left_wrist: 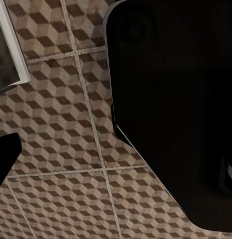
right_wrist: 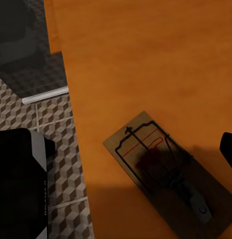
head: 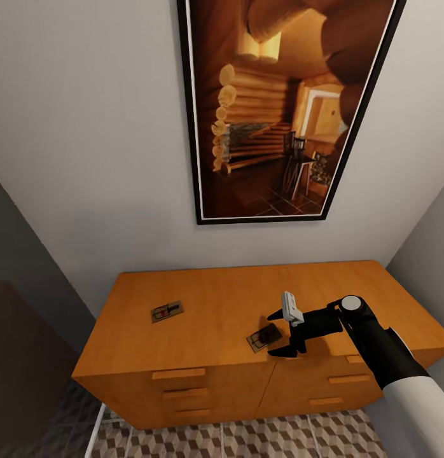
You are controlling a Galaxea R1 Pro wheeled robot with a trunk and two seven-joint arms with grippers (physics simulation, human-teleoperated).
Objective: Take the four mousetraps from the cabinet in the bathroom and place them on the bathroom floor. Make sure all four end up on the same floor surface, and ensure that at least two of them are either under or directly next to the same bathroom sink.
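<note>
Two mousetraps lie flat on top of the orange-brown cabinet [head: 222, 299]: one mousetrap [head: 166, 312] towards its left, the other mousetrap [head: 263, 337] near the front edge at the middle. My right gripper [head: 280, 332] hovers open just right of that second trap, its two black fingers spread on either side of the trap's end. In the right wrist view this mousetrap [right_wrist: 155, 162] fills the middle, with one fingertip [right_wrist: 228, 149] at the frame edge. My left gripper [left_wrist: 116, 162] hangs open over the cube-patterned bathroom floor [left_wrist: 61, 124], holding nothing.
A large framed cabin picture [head: 282, 108] hangs on the wall above the cabinet. Grey walls close in on both sides. Cube-patterned tiles [head: 247, 439] run in front of the drawers [head: 179, 374]. A white-edged panel [head: 95, 432] stands at the lower left.
</note>
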